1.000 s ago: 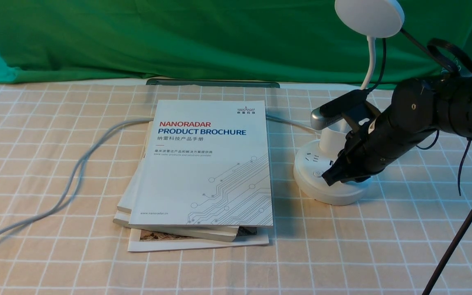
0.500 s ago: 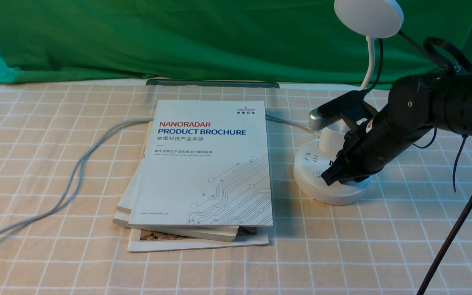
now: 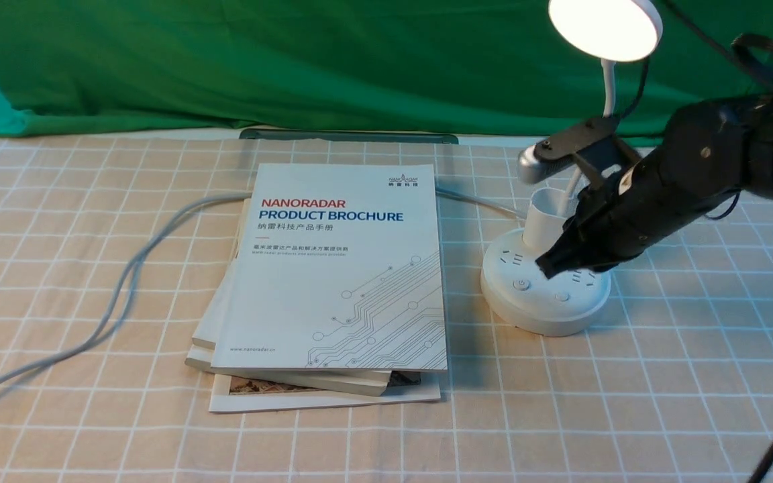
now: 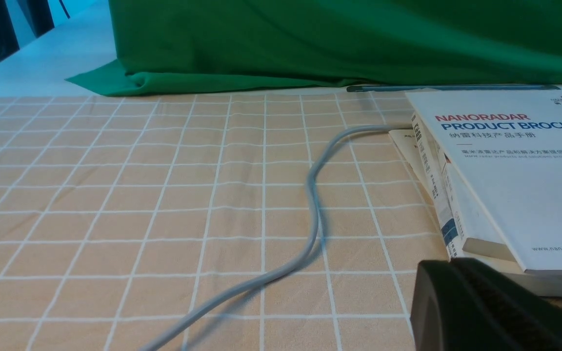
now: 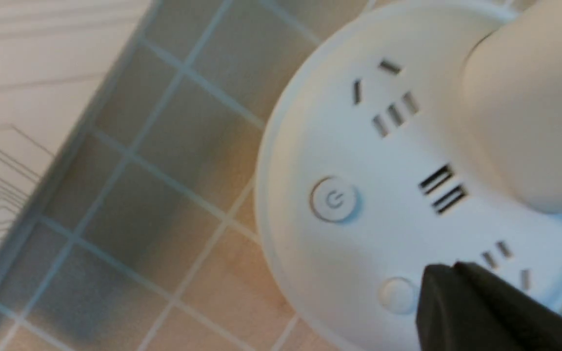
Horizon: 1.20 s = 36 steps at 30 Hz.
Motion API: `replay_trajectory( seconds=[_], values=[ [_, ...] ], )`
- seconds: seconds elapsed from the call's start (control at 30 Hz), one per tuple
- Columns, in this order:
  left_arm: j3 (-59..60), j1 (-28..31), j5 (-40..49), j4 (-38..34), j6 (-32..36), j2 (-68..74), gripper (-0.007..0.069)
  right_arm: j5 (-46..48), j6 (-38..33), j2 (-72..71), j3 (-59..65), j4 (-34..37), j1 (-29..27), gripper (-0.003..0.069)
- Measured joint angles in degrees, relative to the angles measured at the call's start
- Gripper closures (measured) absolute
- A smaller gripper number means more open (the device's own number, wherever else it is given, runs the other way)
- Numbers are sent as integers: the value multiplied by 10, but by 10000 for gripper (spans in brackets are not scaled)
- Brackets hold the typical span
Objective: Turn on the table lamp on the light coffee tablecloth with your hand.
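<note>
A: Checking the table lamp (image 3: 541,305): glowing now at the disc head (image 3: 604,27), dark a moment ago.
B: Confirmed. Standing on the light coffee tablecloth (image 3: 628,402), at 3 o'clock from the brochure stack (image 3: 346,268).
A: And the right gripper (image 3: 549,265)?
B: Lifted off the plain button, hanging now at the power button's 2 o'clock. Closed fully, gripping nothing.
A: Then probably switched on as asked; left only to pull the arm back.
B: Left gripper (image 4: 481,307) barely visible; closed.
</note>
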Motion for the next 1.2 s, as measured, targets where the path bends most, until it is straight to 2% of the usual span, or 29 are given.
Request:
replay_trajectory(
  seconds=[0.3, 0.5, 0.8, 1.0, 1.2],
  values=[
    [0, 0, 0, 0, 0, 0, 603, 10, 18, -100, 37, -5, -6, 627],
    [0, 0, 0, 0, 0, 0, 603, -29, 53, -258, 155, -5, -7, 625],
    [0, 0, 0, 0, 0, 0, 603, -84, 56, -609, 323, -5, -7, 621],
    [0, 0, 0, 0, 0, 0, 603, -94, 74, -734, 386, -5, -7, 607],
    [0, 0, 0, 0, 0, 0, 603, -183, 83, -819, 485, -7, -7, 588]
  ],
)
